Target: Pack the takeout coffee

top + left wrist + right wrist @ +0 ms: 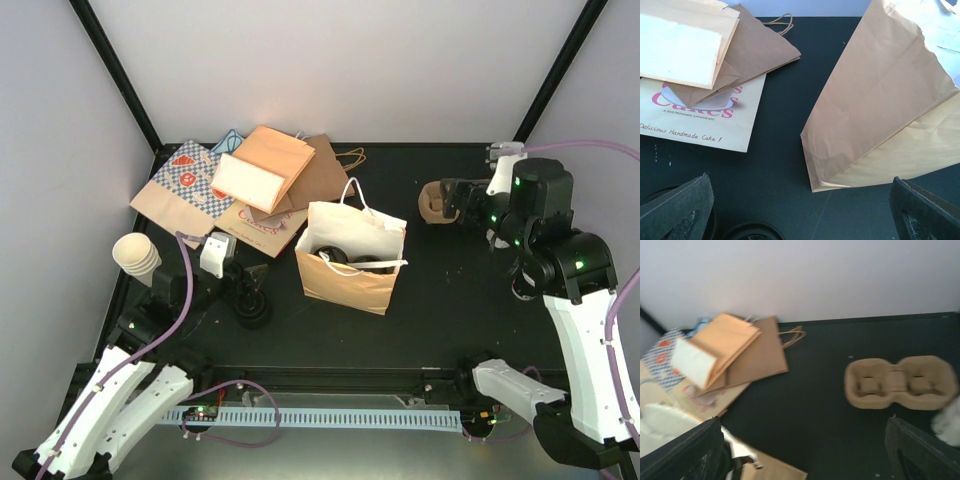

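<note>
A brown paper bag stands open mid-table, and black cup lids show inside it. The left wrist view has the bag's side just ahead. The brown pulp two-cup carrier lies flat at the back right with both wells bare. My right gripper hangs open above the mat, nothing between its fingers, the carrier up to its right. From above, this gripper hides part of the carrier. My left gripper is open and holds nothing, left of the bag.
Flat paper bags are piled at the back left. A stack of lidless cream cups lies at the left edge. Loose black lids sit under the left gripper. A cable tray runs along the near edge.
</note>
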Controlling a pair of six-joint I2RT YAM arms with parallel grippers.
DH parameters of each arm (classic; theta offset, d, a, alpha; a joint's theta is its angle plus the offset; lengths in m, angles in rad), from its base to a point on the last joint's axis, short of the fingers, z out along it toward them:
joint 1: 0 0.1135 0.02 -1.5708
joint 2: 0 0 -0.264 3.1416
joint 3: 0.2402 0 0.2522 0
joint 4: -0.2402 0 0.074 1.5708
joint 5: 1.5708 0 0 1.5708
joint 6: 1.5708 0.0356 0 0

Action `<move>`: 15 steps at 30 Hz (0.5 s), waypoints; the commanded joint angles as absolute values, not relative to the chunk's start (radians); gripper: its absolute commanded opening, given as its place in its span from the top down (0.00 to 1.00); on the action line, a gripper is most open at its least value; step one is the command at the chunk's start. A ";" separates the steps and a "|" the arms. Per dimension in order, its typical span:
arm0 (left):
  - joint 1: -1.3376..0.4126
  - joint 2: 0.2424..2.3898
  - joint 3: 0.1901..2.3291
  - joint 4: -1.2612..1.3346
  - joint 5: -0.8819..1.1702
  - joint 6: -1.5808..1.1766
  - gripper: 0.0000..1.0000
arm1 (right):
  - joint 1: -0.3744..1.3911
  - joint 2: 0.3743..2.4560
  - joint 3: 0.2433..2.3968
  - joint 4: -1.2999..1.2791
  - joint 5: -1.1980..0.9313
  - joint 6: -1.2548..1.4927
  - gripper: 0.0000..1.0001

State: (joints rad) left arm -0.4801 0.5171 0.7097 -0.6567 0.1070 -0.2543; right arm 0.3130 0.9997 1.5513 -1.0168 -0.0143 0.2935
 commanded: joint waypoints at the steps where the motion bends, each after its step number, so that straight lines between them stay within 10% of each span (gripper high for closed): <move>1: -0.483 0.507 0.716 -0.645 0.094 -0.255 0.01 | 0.299 1.046 1.640 -1.110 0.261 0.286 0.10; 15: -0.483 0.496 0.716 -0.642 0.101 -0.252 0.01 | -0.041 1.213 1.628 -1.090 0.098 0.372 0.32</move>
